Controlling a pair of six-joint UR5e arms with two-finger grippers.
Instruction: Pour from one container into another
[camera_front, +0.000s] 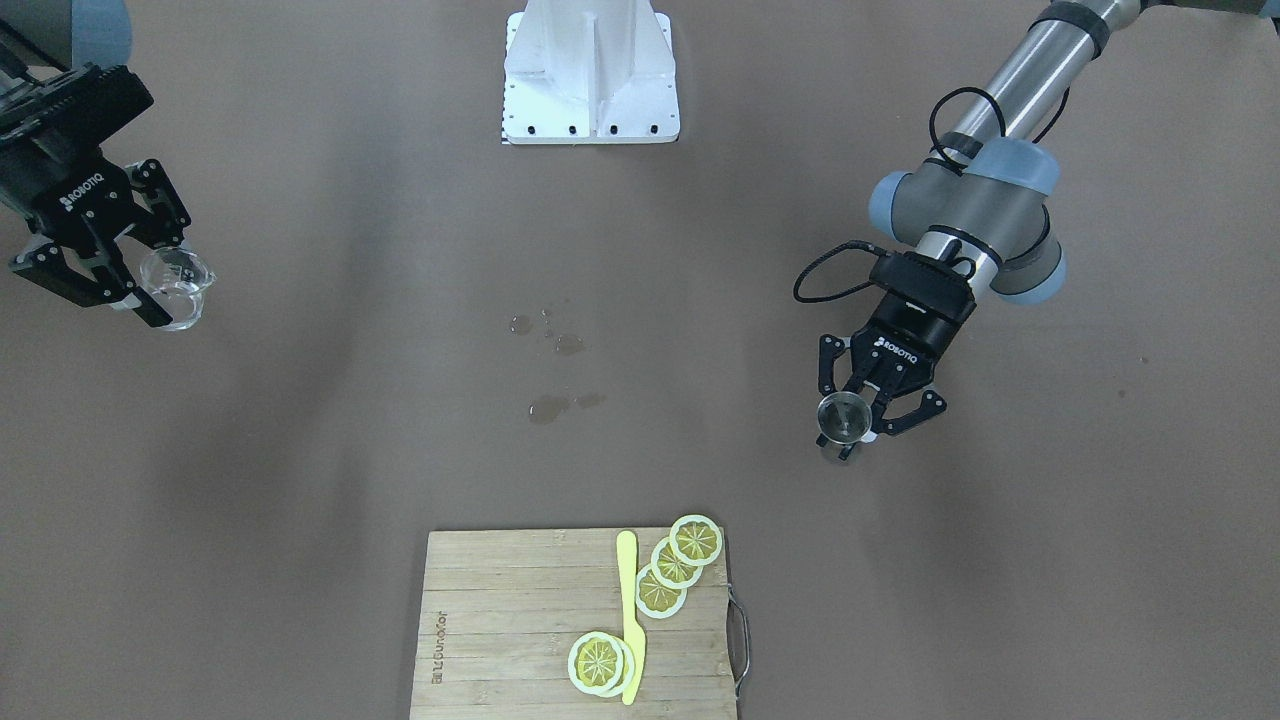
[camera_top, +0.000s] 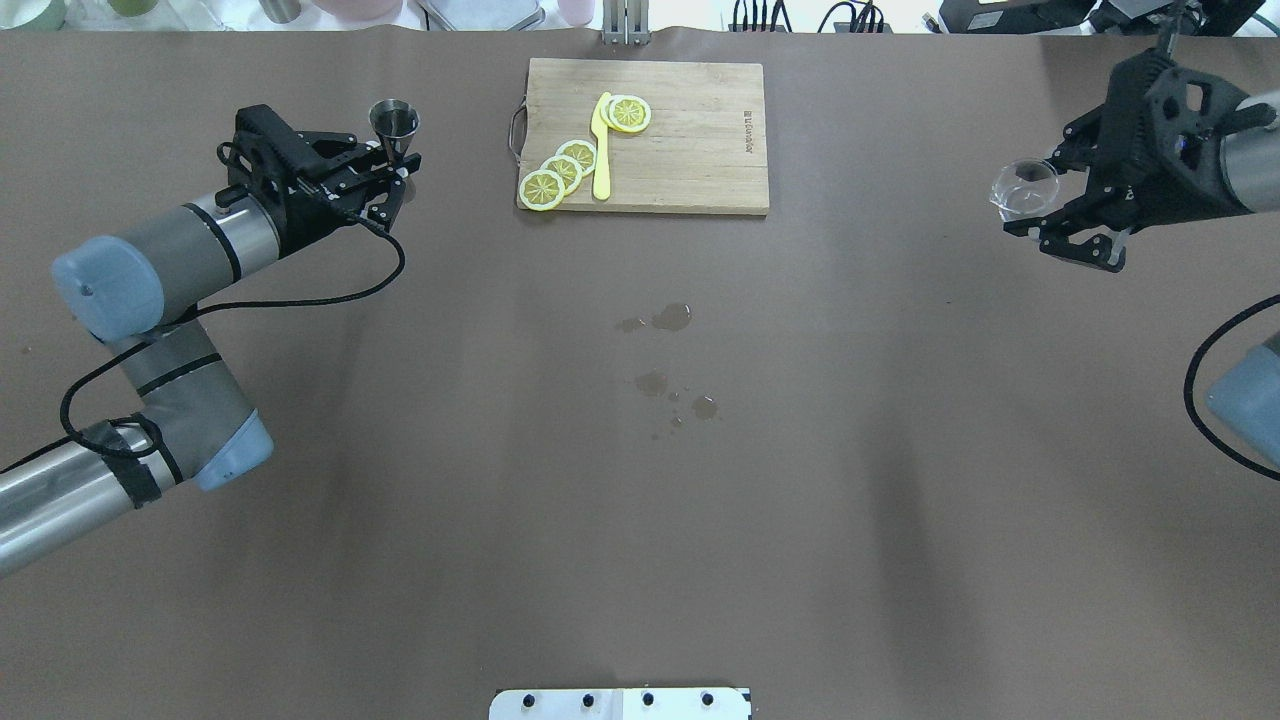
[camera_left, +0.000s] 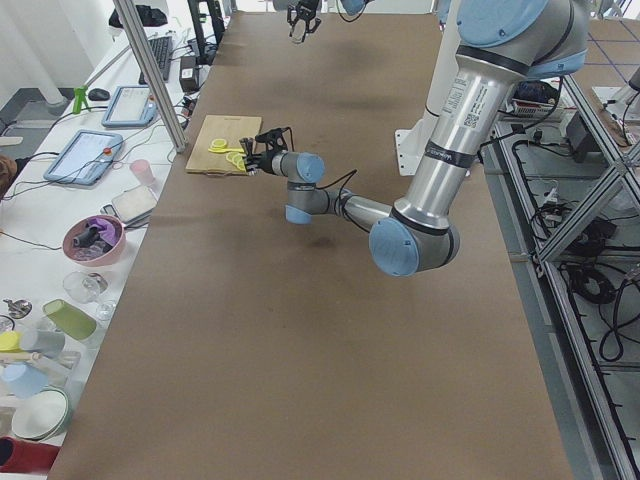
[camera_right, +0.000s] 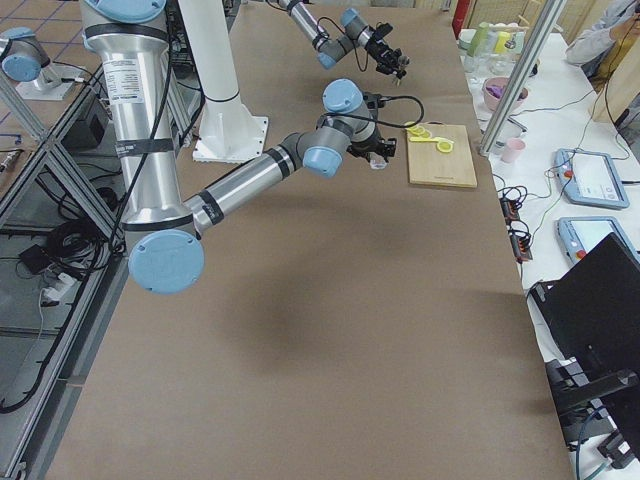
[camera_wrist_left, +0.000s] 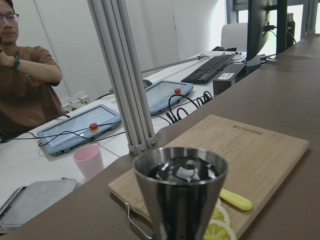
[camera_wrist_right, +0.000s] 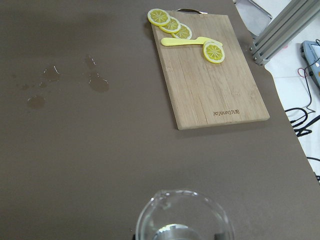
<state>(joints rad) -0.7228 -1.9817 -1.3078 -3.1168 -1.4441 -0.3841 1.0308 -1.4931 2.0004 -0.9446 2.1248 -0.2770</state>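
Note:
My left gripper (camera_top: 398, 165) is shut on a small steel jigger (camera_top: 393, 122), held upright just left of the cutting board. The front-facing view shows the same gripper (camera_front: 852, 428) and jigger (camera_front: 843, 415) at its right. In the left wrist view the jigger (camera_wrist_left: 180, 192) fills the foreground, with dark glinting liquid inside. Far on the right side, my right gripper (camera_top: 1042, 192) is shut on a clear glass cup (camera_top: 1024, 187), held tilted above the table. That cup (camera_front: 178, 285) sits in the right gripper (camera_front: 163, 280), and its rim (camera_wrist_right: 185, 217) shows at the bottom of the right wrist view.
A bamboo cutting board (camera_top: 700, 140) at the table's far edge carries several lemon slices (camera_top: 562, 172) and a yellow knife (camera_top: 601, 150). Small wet spills (camera_top: 670, 317) mark the brown table's middle. The white robot base plate (camera_front: 590, 75) stands at the near edge. A person (camera_wrist_left: 25, 85) sits beyond the table.

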